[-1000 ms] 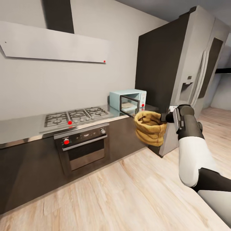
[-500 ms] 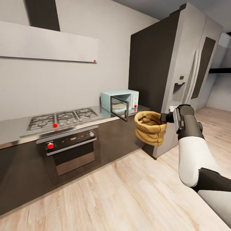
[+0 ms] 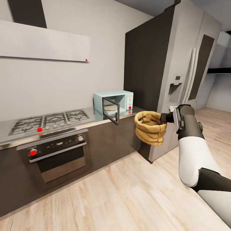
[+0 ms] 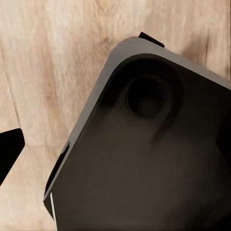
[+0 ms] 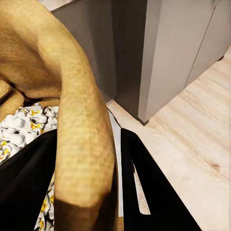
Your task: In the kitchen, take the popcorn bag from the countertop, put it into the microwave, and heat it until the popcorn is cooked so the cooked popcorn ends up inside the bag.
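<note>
The right tool [image 3: 164,117] pinches the rolled rim of the popcorn bag [image 3: 150,131], carrying it upright over the floor, short of the microwave [image 3: 113,102] whose door hangs open on the worktop [image 3: 96,117]. Up close, white popcorn [image 5: 19,130] shows inside. The left tool's state I cannot tell.

Your tan popcorn bag [image 3: 150,131] hangs upright in the air, rim pinched, white popped kernels inside. The mint microwave [image 3: 113,101] sits at its ten o'clock on the table [image 3: 96,119], door swung open.
</note>
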You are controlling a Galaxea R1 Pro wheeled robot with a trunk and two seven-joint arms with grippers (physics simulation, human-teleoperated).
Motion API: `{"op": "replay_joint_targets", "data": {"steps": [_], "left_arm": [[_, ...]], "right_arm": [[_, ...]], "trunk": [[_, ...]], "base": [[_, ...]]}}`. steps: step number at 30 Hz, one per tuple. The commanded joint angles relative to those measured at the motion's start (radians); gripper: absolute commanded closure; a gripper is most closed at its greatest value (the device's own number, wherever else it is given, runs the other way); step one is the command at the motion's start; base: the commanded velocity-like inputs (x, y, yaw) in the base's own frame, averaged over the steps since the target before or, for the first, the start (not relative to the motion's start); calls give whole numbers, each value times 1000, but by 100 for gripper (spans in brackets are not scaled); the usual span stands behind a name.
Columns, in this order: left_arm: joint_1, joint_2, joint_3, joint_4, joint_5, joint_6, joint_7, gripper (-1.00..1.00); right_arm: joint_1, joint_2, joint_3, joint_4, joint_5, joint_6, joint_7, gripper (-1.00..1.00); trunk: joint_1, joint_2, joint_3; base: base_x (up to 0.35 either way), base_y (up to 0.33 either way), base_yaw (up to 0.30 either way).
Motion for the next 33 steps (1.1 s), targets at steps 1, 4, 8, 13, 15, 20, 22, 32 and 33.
{"op": "replay_joint_targets", "data": {"steps": [1, 4, 8, 13, 15, 20, 22, 32, 33], "left_arm": [[0, 0, 6, -1, -3, -2, 2, -100], [0, 0, 6, -1, -3, -1, 2, -100], [0, 0, 6, -1, -3, 0, 3, -100], [0, 0, 6, -1, -3, 0, 3, -100], [0, 0, 6, -1, -3, 0, 4, -100], [0, 0, 6, -1, -3, 0, 3, -100], [0, 0, 6, -1, -3, 0, 3, -100], [0, 0, 6, -1, -3, -1, 3, -100], [0, -1, 6, -1, -3, -3, 3, -100]], "right_arm": [[-1, 0, -1, -1, 10, 3, 11, 100], [-1, 0, -1, -1, 10, 3, 11, 100], [-1, 0, -1, -2, 10, 3, 11, 100], [-1, 0, -1, -2, 10, 3, 11, 100], [-1, 0, -2, -2, 10, 3, 11, 100], [-1, -7, -2, -2, 10, 3, 11, 100], [-1, -9, -1, -2, 11, 3, 11, 100], [-1, -11, -2, -3, 11, 3, 11, 100], [-1, -11, -2, -4, 11, 3, 11, 100]], "trunk": [[0, 0, -1], [0, 0, -1], [0, 0, -1], [0, 0, -1], [0, 0, -1], [0, 0, -1], [0, 0, -1], [0, 0, -1], [0, 0, -1]], "base": [[227, -274, 0], [253, -256, 0], [277, -240, 7], [280, -238, 225], [280, -238, 258], [280, -238, 51], [280, -238, 4], [280, -238, 236], [280, -238, 267]]}}
